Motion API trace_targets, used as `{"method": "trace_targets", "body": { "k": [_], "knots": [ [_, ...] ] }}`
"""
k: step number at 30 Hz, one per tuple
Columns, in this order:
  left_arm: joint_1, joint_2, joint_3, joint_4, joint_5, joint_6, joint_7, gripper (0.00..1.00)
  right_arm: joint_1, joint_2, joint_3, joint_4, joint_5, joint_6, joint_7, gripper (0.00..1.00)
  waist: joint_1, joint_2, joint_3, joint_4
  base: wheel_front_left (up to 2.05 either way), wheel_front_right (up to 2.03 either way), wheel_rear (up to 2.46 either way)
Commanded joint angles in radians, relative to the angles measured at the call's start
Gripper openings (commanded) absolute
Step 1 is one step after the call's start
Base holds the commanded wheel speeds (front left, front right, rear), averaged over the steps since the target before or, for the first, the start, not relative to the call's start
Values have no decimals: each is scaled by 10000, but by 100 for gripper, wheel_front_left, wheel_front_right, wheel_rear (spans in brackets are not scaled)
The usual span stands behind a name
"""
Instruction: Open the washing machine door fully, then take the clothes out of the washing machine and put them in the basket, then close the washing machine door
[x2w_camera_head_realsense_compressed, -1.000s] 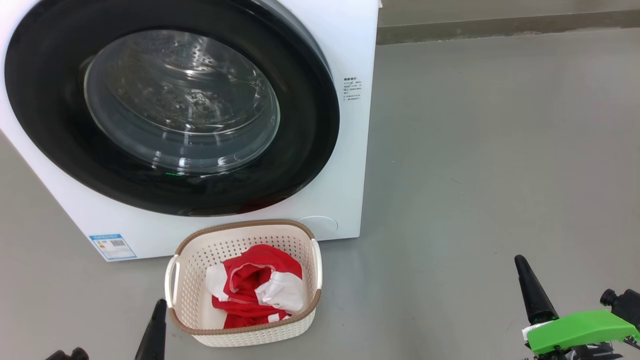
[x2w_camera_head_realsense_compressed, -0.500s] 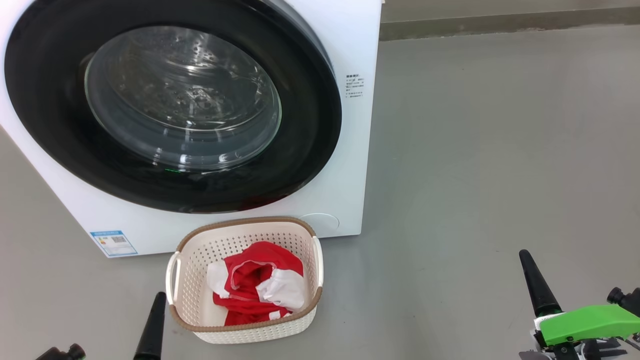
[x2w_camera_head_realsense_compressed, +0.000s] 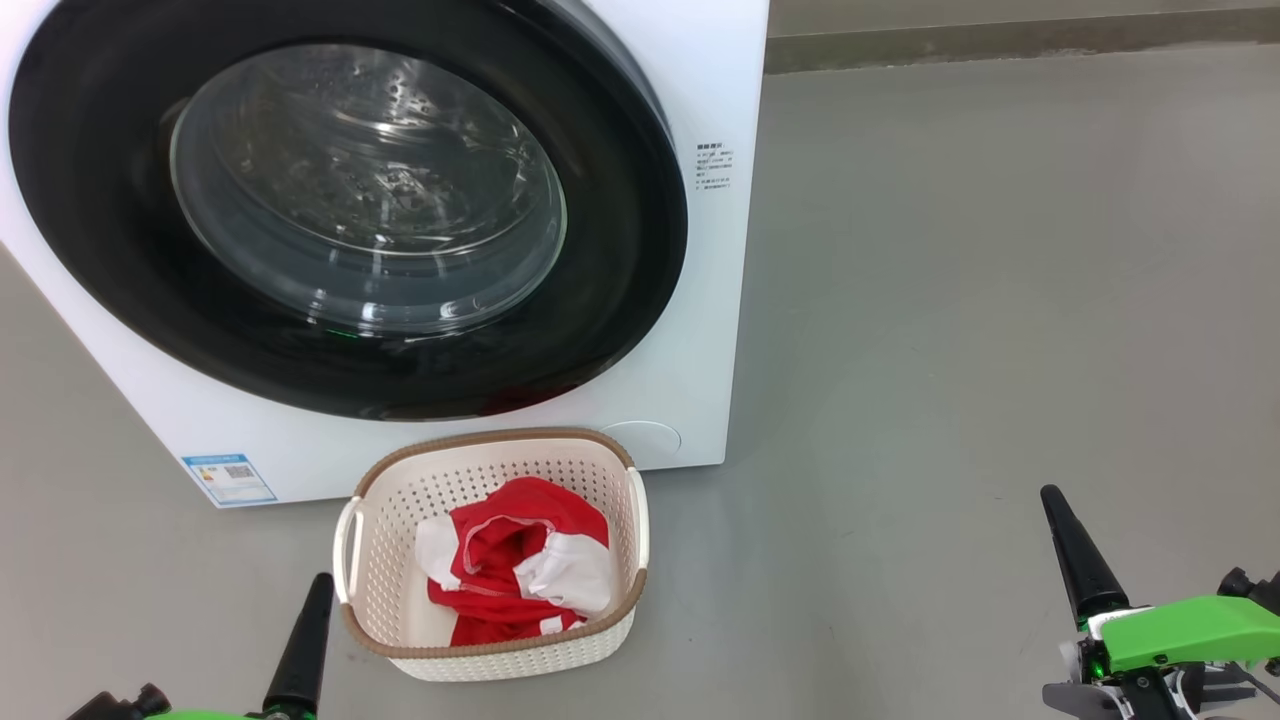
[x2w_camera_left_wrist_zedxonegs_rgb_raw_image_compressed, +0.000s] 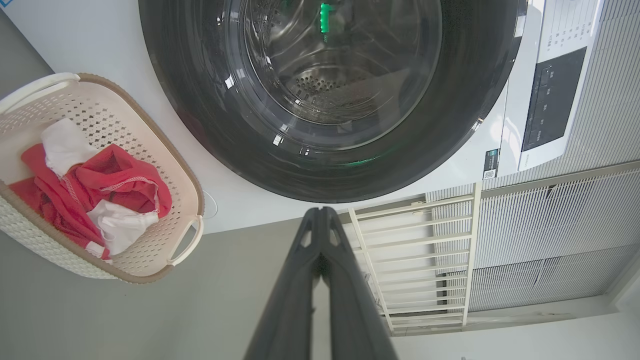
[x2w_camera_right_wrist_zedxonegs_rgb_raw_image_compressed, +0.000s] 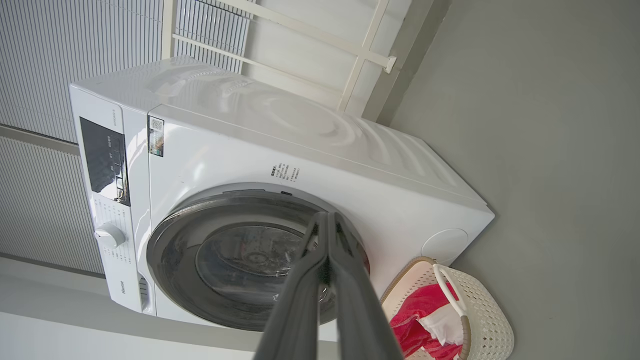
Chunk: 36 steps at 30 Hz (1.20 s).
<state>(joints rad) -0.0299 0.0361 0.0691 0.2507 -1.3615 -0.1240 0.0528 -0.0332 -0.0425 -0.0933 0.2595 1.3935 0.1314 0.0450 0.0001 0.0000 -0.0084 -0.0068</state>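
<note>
Grey floor (x2w_camera_head_realsense_compressed: 950, 300). Cream holey plastic basket (x2w_camera_head_realsense_compressed: 500, 440) sits before white boxy washing machine (x2w_camera_head_realsense_compressed: 720, 80), red-and-white clothes (x2w_camera_head_realsense_compressed: 500, 570) inside. Round black-rimmed glass door (x2w_camera_head_realsense_compressed: 620, 250) looks shut. My left gripper (x2w_camera_head_realsense_compressed: 318, 590), right gripper (x2w_camera_head_realsense_compressed: 1055, 505): fingers together, empty, since job seems done.

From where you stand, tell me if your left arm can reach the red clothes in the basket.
Probably yes. The left arm, jaws shut, hangs beside the cream perforated plastic basket; its top is open and the red-and-white fabric clothes lie uncovered. Open the jaws first.
</note>
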Motion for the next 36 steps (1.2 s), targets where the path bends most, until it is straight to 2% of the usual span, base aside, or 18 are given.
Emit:
{"method": "trace_targets", "body": {
  "k": [1, 19, 36],
  "knots": [
    [-484, 128, 331, -172, -429, -58, 113, 0, -512, -144, 65, -224, 381, -6, 101, 0, -1, 0, 12, 8, 0, 0, 0],
    [-780, 141, 449, -53, -2446, -67, 601, 0, -736, -142, -120, -153, 2199, -7, 610, 0, -1, 0, 114, 67, 0, 0, 0],
    [-783, 141, 449, -53, -2469, -67, 606, 0, -741, -128, -143, -151, 2202, -7, 632, 0, -1, 0, 115, 68, 0, 0, 0]
  ]
}}
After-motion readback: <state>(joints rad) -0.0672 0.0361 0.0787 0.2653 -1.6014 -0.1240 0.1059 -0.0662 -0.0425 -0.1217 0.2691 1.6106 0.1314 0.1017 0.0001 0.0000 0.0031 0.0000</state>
